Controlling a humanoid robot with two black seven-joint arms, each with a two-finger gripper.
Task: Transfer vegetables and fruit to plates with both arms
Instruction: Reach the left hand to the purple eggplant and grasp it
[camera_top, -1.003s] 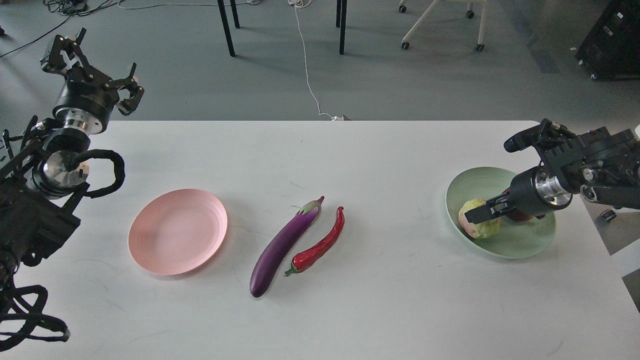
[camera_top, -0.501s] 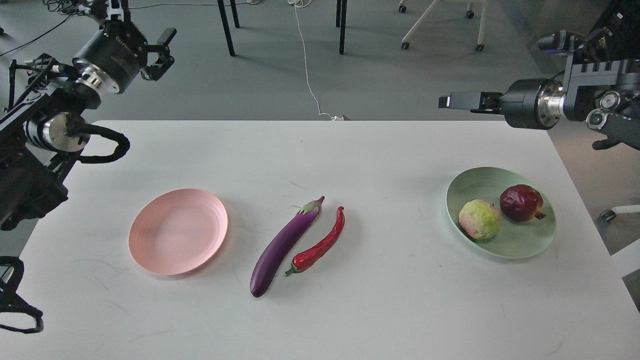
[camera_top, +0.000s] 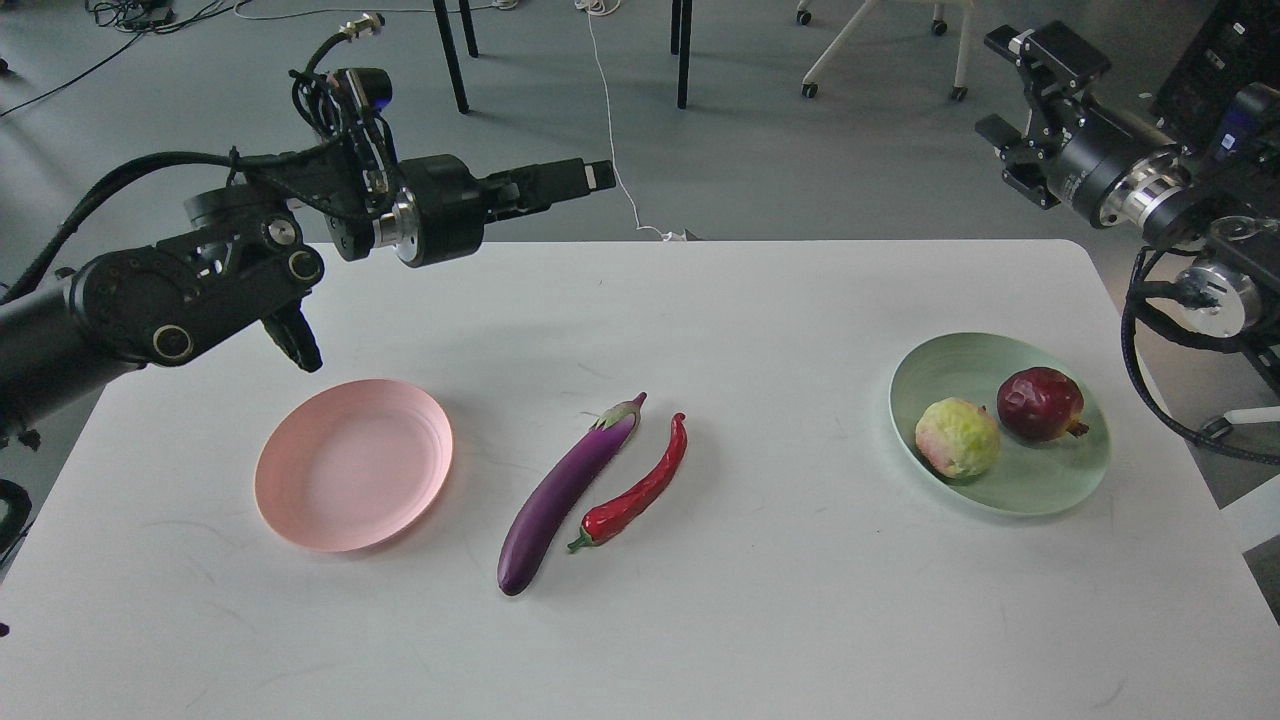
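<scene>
A purple eggplant (camera_top: 565, 492) and a red chili pepper (camera_top: 640, 487) lie side by side at the table's middle. The pink plate (camera_top: 352, 464) left of them holds nothing. The mint green plate (camera_top: 1040, 482) at the right holds the dark red pomegranate (camera_top: 1040, 404) and the yellow-green fruit (camera_top: 957, 437). My left gripper (camera_top: 585, 178) is held high over the table's far left part, pointing right and holding nothing; I see it side-on. My right gripper (camera_top: 1008, 88) is raised beyond the far right corner, open and holding nothing.
The white table (camera_top: 780, 620) ends just right of the green plate. Beyond its far edge are the grey floor, black furniture legs (camera_top: 452, 55), a white cable (camera_top: 615, 150) and a white chair base (camera_top: 880, 45).
My right gripper rose out of the green plate, away from the two fruits, and pulled back to the far right. My left arm swung right, over the table's far left part.
</scene>
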